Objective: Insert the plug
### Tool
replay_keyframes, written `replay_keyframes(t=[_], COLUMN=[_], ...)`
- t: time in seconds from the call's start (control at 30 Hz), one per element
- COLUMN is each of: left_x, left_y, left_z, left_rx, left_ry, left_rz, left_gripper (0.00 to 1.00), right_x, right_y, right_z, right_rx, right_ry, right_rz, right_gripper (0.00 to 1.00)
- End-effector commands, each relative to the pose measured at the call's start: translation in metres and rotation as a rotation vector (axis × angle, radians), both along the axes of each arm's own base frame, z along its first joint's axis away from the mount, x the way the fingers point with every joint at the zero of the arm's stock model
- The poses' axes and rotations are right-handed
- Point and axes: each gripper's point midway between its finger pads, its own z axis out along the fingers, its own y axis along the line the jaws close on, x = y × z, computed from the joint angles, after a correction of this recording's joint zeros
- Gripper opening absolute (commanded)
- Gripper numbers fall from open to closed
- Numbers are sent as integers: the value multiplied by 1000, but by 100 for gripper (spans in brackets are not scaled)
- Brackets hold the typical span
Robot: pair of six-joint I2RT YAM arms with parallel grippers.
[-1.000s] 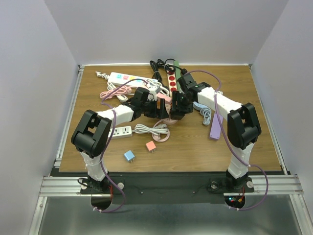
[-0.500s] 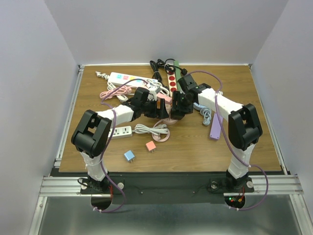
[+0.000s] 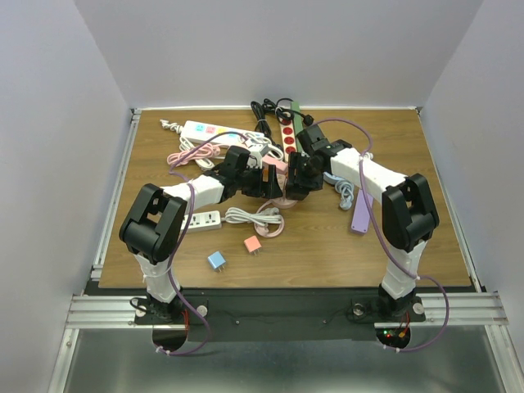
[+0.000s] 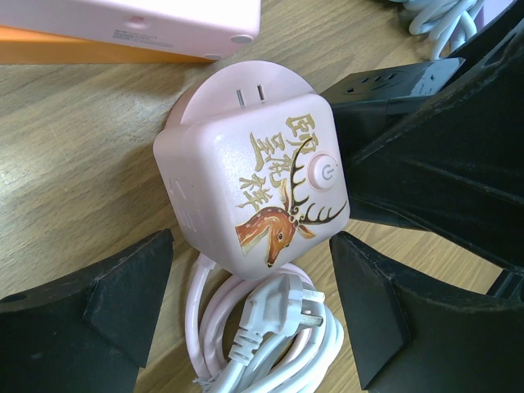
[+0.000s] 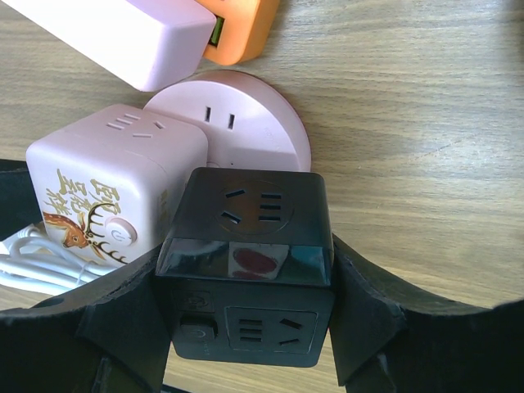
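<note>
A white plug [image 4: 282,307] lies on its coiled white cable [image 4: 270,360], prongs pointing right, just below a pink cube socket [image 4: 254,180] printed with a deer. My left gripper [image 4: 250,241] is open, one finger on each side of the plug and the cube's lower edge, touching neither. A black cube socket [image 5: 246,270] sits squeezed between the fingers of my right gripper [image 5: 246,262], which is shut on it, right beside the pink cube [image 5: 106,180]. In the top view both grippers [image 3: 270,178] [image 3: 295,184] meet at the table's middle.
A round pink base [image 5: 237,123] lies behind the cubes, with a pink box [image 5: 123,37] and an orange block [image 5: 246,29] beyond. Also on the table are a white strip [image 3: 209,131], a red-socket strip [image 3: 288,139], a lilac strip [image 3: 359,214], a small white strip [image 3: 202,219] and two adapters [image 3: 216,260] [image 3: 252,244].
</note>
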Motion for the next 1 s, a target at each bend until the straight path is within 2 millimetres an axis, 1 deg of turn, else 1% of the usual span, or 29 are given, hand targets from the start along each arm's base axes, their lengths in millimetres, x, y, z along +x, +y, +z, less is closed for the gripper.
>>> replay_keyframes(t=[0.0, 0.17, 0.23, 0.33, 0.6, 0.7, 0.87, 0.97], left_x=[9, 9, 9, 9, 12, 15, 23, 28], left_y=[-8, -8, -8, -8, -8, -7, -4, 0], left_z=[25, 26, 25, 25, 21, 21, 34, 47], left_rx=[-33, -33, -32, -31, -25, -24, -54, -90], left_ry=[-69, -72, -71, -71, -71, -72, -106, -117], left_rz=[-18, -17, -17, -20, -17, -11, 4, 15], left_gripper=[89, 89, 89, 89, 89, 89, 89, 89], right_x=[12, 13, 15, 16, 16, 19, 23, 26], right_y=[-14, -16, -22, -25, -21, -20, -18, -18], right_z=[-4, -9, -8, -6, -12, -13, -14, -13], right_rx=[-67, -68, -67, -64, -34, -32, -40, -51], right_ry=[-41, -39, -51, -54, -22, -21, -22, -22], right_rz=[-51, -72, -102, -112, -85, -67, -32, -21], right_gripper=[0, 0, 0, 1, 0, 0, 0, 0])
